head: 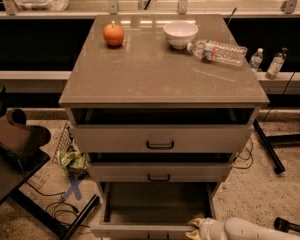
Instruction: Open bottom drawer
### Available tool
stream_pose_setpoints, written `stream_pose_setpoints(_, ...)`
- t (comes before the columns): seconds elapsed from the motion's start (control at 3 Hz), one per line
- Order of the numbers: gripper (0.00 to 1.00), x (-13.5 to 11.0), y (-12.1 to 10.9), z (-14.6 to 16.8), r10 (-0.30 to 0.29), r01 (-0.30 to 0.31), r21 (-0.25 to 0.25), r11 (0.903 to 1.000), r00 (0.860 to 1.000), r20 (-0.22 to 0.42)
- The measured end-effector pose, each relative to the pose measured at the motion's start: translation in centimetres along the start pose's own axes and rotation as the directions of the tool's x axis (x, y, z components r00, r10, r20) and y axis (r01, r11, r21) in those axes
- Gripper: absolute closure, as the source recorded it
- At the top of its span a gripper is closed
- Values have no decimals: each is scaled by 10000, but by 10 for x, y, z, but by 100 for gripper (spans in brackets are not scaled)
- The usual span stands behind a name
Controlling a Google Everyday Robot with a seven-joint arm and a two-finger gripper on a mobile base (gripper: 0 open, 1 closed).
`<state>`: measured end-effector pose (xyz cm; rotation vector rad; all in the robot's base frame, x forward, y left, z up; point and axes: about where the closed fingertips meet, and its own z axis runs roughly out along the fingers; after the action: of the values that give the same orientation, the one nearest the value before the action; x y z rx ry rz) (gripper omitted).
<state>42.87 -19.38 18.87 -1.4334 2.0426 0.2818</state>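
The grey-beige cabinet (pixel 162 74) has three drawers. The bottom drawer (pixel 155 204) is pulled far out, its dark inside showing; its front panel (pixel 140 230) lies at the frame's lower edge and its handle is only partly in view. My gripper (pixel 194 228) is at the drawer's front right corner, on the end of my white arm (pixel 250 230) that comes in from the lower right. The middle drawer (pixel 159 172) and the top drawer (pixel 160 139) stand slightly pulled out, each with a black bar handle.
On the cabinet top lie an orange fruit (pixel 113 34), a white bowl (pixel 180 34) and a plastic bottle on its side (pixel 219 52). Two small bottles (pixel 266 62) stand on a ledge at the right. A dark object (pixel 17 139), cables and a snack bag (pixel 70 160) lie at the left.
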Motion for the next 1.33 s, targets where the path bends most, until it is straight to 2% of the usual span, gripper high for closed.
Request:
stream_pose_setpoints(0.33, 100, 0, 0, 0, 0, 0, -1, 10000, 10000, 1)
stream_pose_setpoints(0.67, 100, 1, -10, -7, -417, 425, 140, 9990, 9978, -518)
stream_pose_setpoints(1.33, 100, 3, -15, -18, -702, 724, 184, 9972, 9924, -1008)
